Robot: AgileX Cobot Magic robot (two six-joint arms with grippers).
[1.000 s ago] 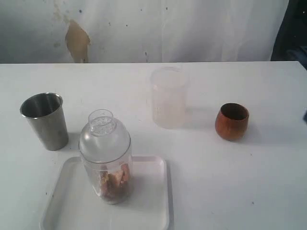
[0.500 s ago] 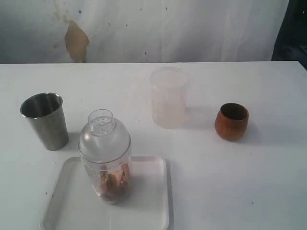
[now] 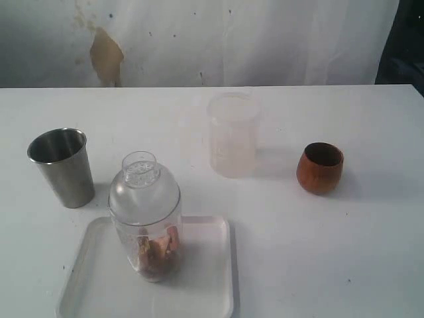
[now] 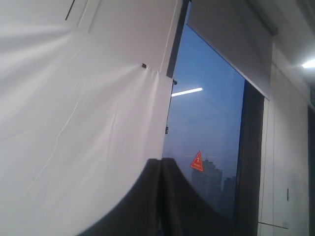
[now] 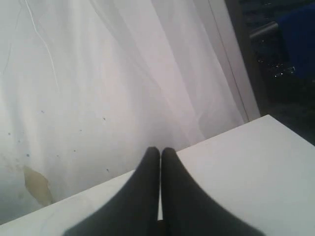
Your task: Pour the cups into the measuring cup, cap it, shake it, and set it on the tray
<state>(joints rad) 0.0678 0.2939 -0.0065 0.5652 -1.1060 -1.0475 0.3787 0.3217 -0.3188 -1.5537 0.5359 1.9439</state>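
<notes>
Since neither arm appears in the exterior view, I read the tools from the wrist views. The left tool [image 4: 161, 166] has its fingers pressed together on nothing, facing a curtain [image 4: 74, 123] and window [image 4: 211, 137]. The right tool [image 5: 160, 153] is likewise closed and empty above the surface [image 5: 246, 167]. The capped measuring cup [image 3: 146, 218] stands upright on the tray [image 3: 205, 278], in neither wrist view. The steel tumbler [image 3: 63, 167] and wooden cup [image 3: 320, 167] stand off the tray. Nothing on the table has shifted since the earlier frame.
</notes>
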